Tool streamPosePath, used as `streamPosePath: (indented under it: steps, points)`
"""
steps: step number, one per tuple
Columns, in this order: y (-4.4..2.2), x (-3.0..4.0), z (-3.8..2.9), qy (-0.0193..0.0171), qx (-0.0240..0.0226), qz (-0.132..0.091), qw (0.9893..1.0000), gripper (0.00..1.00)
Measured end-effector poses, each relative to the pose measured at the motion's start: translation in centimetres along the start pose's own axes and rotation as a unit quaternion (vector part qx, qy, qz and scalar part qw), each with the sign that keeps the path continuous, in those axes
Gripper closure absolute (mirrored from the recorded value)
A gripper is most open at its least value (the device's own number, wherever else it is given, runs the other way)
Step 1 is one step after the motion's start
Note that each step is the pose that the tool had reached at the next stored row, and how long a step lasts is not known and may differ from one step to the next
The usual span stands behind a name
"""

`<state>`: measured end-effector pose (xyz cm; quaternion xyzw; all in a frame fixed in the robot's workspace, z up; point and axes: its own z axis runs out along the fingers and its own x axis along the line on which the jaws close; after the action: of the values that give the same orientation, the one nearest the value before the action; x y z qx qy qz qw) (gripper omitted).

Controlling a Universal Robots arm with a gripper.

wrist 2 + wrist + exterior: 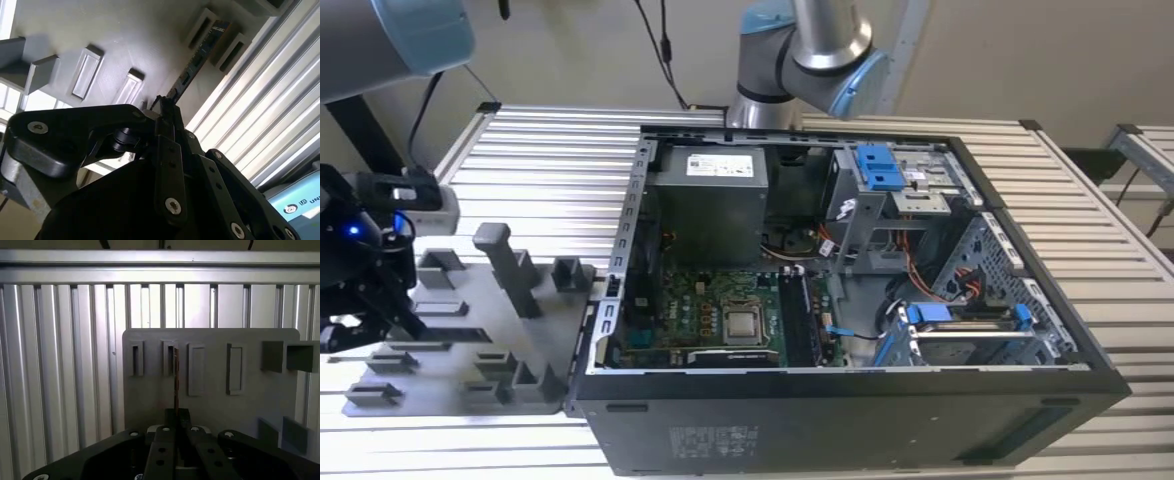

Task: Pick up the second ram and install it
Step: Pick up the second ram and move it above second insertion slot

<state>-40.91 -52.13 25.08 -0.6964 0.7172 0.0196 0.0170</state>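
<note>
The black fingers (pixel 171 421) of the gripper (pixel 176 414) are clenching the near end of the second ram (pixel 176 375), a thin, dark blue-green circuit-board stick seen edge-on in the first wrist view. The stick is running straight out from the fingertips. In the second wrist view its far end is sitting between two raised blocks of the flat grey plastic tray (pixel 125 30). The tray is lying on the ribbed aluminium table (pixel 60 365), to the exterior view's left of the open black computer case (pixel 854 410).
</note>
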Motion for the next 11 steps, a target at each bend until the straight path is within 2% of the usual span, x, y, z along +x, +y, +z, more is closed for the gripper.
streamPosePath:
  steps: [11]
  points:
    - [0.01,-0.07,-1.35,0.0000,0.0000,0.000,1.0000,0.86]
